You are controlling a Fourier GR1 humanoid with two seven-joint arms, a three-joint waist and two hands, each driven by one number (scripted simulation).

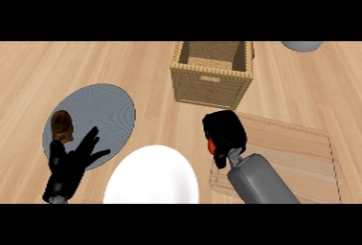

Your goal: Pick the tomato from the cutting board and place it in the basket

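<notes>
Mostly hidden: tomato (210, 144) inside clenched right hand (225, 130) over cutting board (297, 153); left hand (71, 160) released.

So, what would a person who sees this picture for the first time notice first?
Probably the right hand near the middle, curled round something red, likely the tomato, at the cutting board's left edge. Behind it stands the wicker basket. The robot's white body shows at the bottom.

Grey plate (106, 105), brown pastry (62, 126), white robot body
</notes>
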